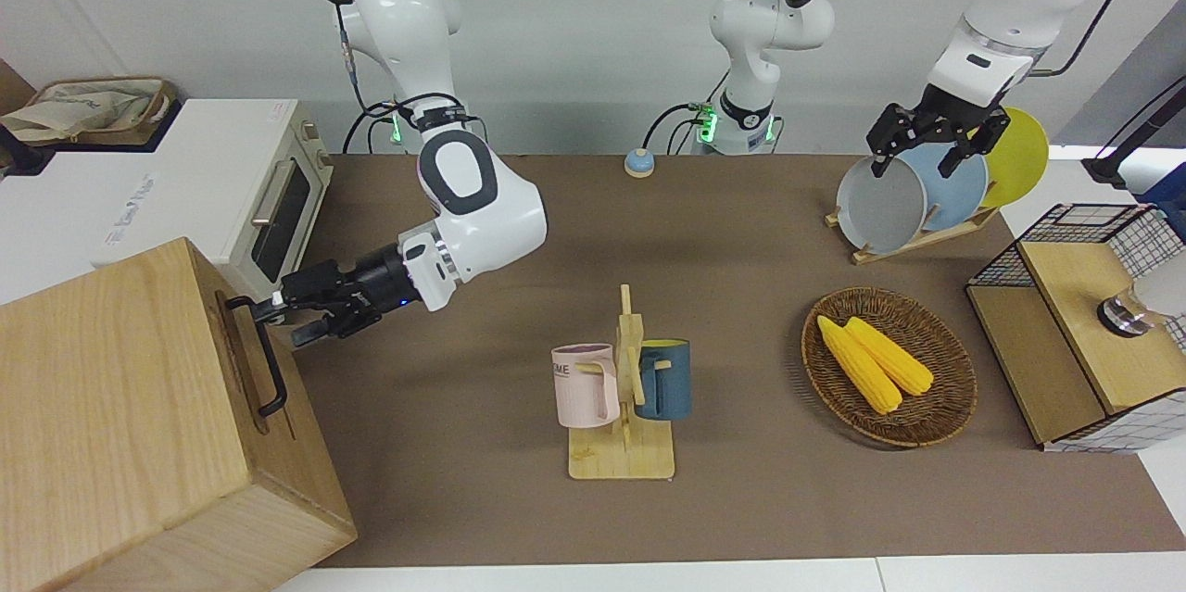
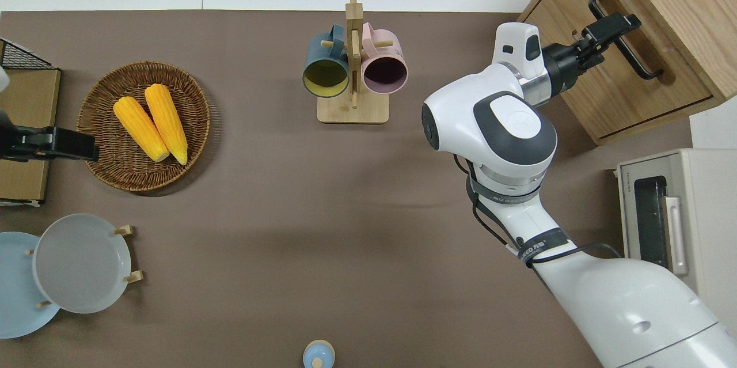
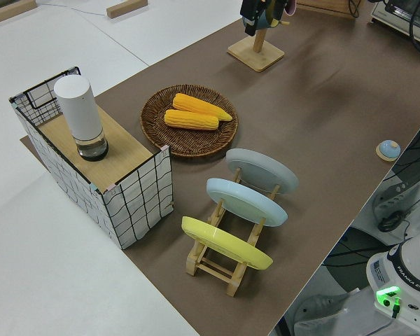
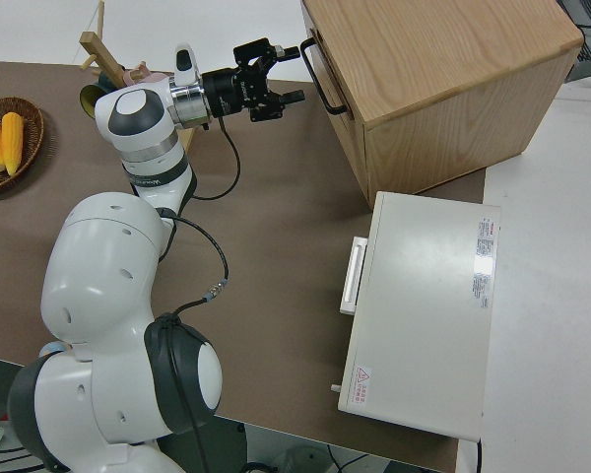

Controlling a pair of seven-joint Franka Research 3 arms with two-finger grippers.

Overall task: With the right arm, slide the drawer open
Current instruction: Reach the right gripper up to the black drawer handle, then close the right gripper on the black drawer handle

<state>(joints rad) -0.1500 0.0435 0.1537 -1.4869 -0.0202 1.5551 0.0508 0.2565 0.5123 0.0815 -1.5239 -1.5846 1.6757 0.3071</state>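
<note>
The drawer (image 1: 243, 360) is sitting in the wooden box (image 1: 120, 425) at the right arm's end of the surface (image 1: 741, 314), farther from the robots than the toaster oven (image 1: 269, 194). The right pincer (image 1: 275, 314) is reaching level at the handle (image 1: 263, 356), fingers spread around its bar. The left arm is parked.

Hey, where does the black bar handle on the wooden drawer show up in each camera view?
Front view: the black metal bar handle is at lower left, on the light-wood drawer front.
Overhead view: handle at upper right.
Left side view: not in it.
Right side view: handle at top centre.
Shared landmark: the right gripper, fingers open at the handle's end.
</note>
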